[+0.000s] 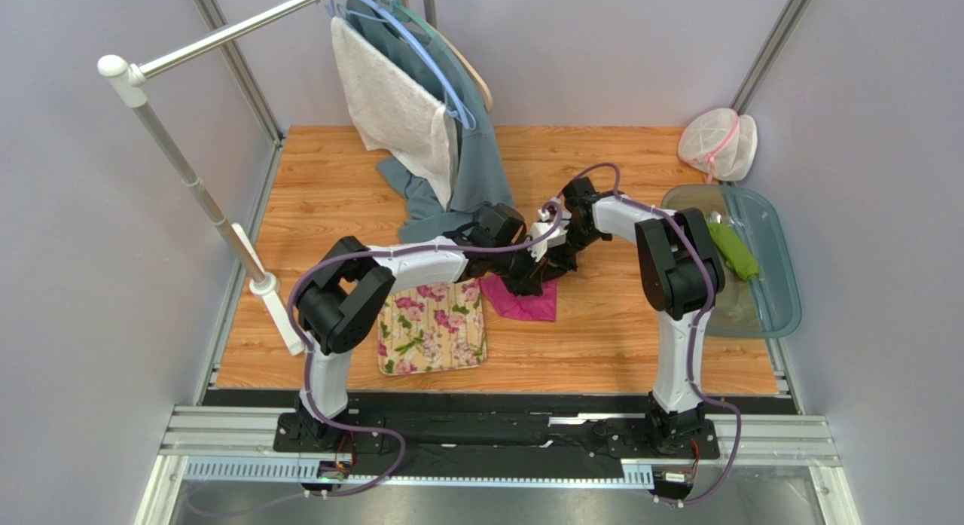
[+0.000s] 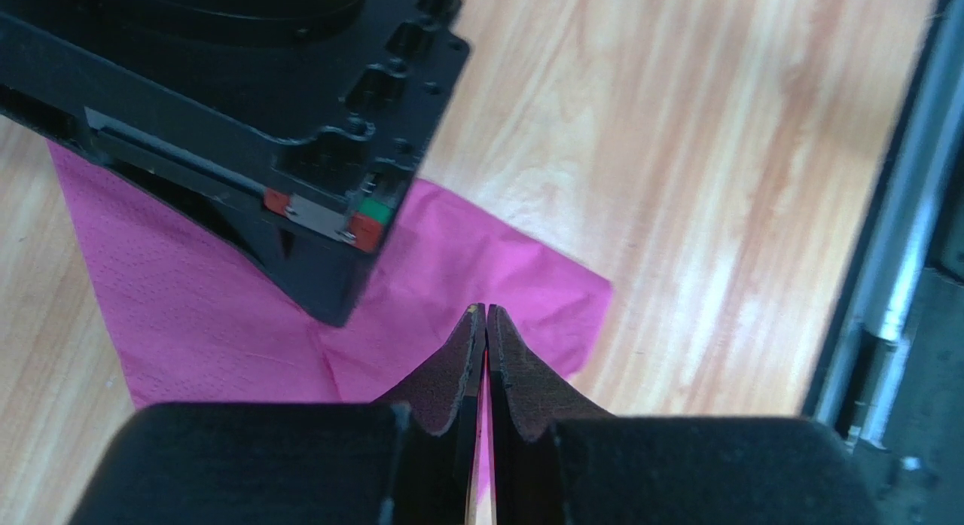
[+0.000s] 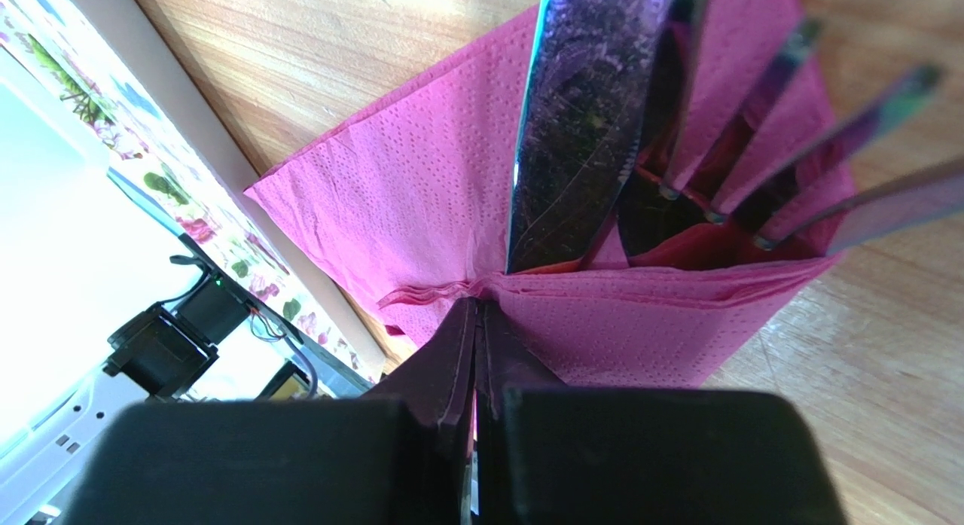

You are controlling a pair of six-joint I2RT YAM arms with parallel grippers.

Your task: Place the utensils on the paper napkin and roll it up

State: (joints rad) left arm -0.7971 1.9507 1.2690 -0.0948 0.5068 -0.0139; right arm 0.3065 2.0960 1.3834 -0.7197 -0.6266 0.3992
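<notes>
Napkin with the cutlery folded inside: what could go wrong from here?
1. The knife and fork poke out of the napkin's open end; a tilt or tug could slide them out.
2. The right gripper seems to pinch only the fold's thin edge; a hard pull might tear it or slip.
3. The left gripper, shut, sits right beside the right one; they could bump while rolling.

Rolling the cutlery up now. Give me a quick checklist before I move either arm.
1. utensils inside the paper napkin fold: ok, blade and tines poke out the far end.
2. right gripper pinching the folded edge: ok, shut on it.
3. left gripper holding the napkin: not ok, tips together over it.
4. Napkin rolled up: not ok, only folded over.
</notes>
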